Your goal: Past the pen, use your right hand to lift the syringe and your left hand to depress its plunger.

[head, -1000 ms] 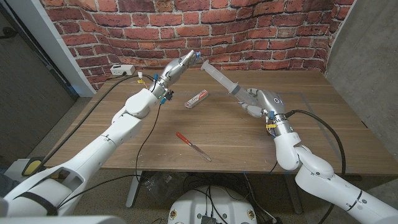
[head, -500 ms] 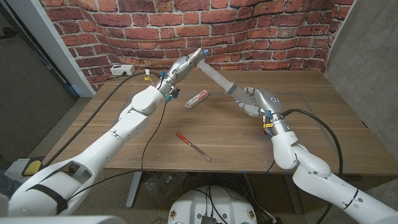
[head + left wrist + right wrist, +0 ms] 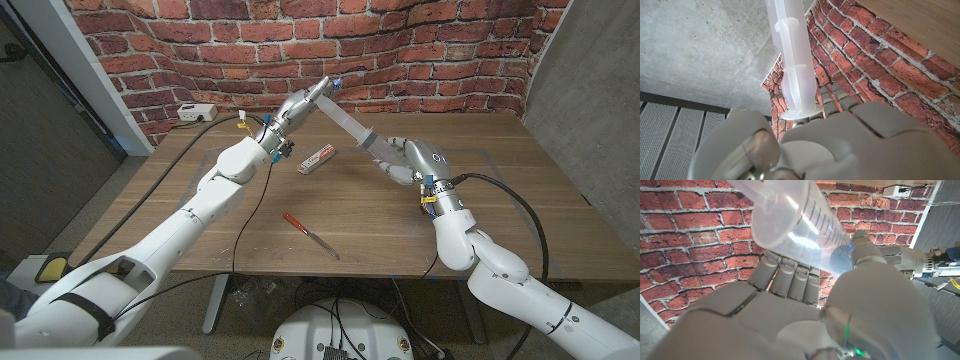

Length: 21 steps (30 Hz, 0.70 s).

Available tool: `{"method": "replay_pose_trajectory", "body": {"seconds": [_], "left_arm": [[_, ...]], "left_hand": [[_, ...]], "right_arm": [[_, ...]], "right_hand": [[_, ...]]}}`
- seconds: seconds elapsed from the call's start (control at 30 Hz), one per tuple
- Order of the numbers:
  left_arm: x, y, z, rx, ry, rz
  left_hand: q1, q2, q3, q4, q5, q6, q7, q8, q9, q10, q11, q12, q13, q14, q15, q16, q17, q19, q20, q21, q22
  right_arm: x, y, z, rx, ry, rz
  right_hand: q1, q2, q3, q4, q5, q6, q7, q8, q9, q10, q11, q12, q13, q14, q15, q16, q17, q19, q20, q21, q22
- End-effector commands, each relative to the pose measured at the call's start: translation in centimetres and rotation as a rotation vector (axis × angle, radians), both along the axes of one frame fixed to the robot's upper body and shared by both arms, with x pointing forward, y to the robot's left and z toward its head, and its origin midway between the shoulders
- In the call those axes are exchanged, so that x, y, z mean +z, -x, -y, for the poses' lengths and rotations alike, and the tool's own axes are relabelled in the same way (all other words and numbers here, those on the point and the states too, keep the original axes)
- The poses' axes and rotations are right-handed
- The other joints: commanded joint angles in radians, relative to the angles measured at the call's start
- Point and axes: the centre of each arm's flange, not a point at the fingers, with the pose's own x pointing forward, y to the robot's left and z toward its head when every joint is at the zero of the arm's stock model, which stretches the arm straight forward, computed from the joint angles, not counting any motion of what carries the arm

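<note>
Above the wooden table (image 3: 400,215), your right hand (image 3: 412,160) grips the syringe (image 3: 352,130) around its barrel, holding it tilted in the air. Your left hand (image 3: 300,103) presses the base of its fingers against the plunger's flat end; fingers are extended, holding nothing. The syringe is translucent plastic with printed graduation lines; its tip sticks out past the right hand. On the tabletop, nearer to you, lies a pen (image 3: 309,234) with a red grip. A small white-and-red packet (image 3: 316,158) lies flat below the syringe.
</note>
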Motion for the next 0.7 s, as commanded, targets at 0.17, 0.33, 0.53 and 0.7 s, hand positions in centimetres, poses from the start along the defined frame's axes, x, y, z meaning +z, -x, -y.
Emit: {"method": "replay_pose_trajectory", "body": {"seconds": [0.17, 0.33, 0.53, 0.7], "left_arm": [[0.2, 0.0, 0.6, 0.022, -0.040, 0.012], [0.0, 0.0, 0.8, 0.031, -0.053, 0.007], [-0.2, 0.0, 1.1, 0.028, -0.064, 0.001], [-0.6, -0.1, 1.5, 0.025, -0.077, -0.008]], "left_hand": [[0.005, -0.003, -0.006, 0.001, 0.005, -0.002, -0.004, 0.006, 0.002, -0.007, -0.004, 0.006, 0.002, -0.002, -0.002, 0.005, 0.002, -0.008, -0.001, 0.007, 0.002], [0.005, -0.003, -0.006, 0.001, 0.005, -0.003, -0.005, 0.007, 0.002, -0.007, -0.003, 0.007, 0.002, -0.003, -0.001, 0.006, 0.001, -0.010, 0.000, 0.007, 0.002], [0.005, -0.003, -0.007, 0.001, 0.006, -0.004, -0.006, 0.007, 0.002, -0.009, -0.006, 0.008, 0.002, -0.006, 0.000, 0.006, 0.001, -0.014, 0.002, 0.007, 0.002], [0.005, -0.002, -0.008, 0.001, 0.006, -0.005, -0.006, 0.008, 0.002, -0.011, -0.005, 0.008, 0.002, -0.007, -0.002, 0.006, 0.001, -0.017, 0.003, 0.007, 0.002]], "right_arm": [[0.1, -0.8, -0.9, 0.008, 0.019, -0.022], [0.2, -0.9, -1.1, 0.017, 0.020, -0.029], [0.4, -0.8, -1.2, 0.022, 0.020, -0.028], [0.7, -0.6, -1.1, 0.023, 0.010, -0.021]], "right_hand": [[0.160, 0.176, 0.082, 0.071, 0.006, 0.145, -0.137, 0.000, 0.002, 0.071, -0.066, -0.001, 0.002, 0.048, -0.094, 0.003, 0.004, -0.008, -0.070, 0.010, 0.000], [0.160, 0.175, 0.082, 0.071, 0.006, 0.145, -0.136, -0.001, 0.002, 0.072, -0.067, -0.002, 0.002, 0.049, -0.093, 0.004, 0.004, -0.009, -0.070, 0.013, 0.000], [0.161, 0.175, 0.082, 0.070, 0.006, 0.146, -0.136, -0.002, 0.003, 0.071, -0.069, -0.003, 0.002, 0.049, -0.094, 0.004, 0.004, -0.010, -0.070, 0.017, 0.000], [0.161, 0.175, 0.082, 0.071, 0.006, 0.148, -0.136, -0.003, 0.003, 0.073, -0.057, -0.003, 0.002, 0.048, -0.093, 0.003, 0.004, -0.012, -0.070, 0.019, -0.001]]}}
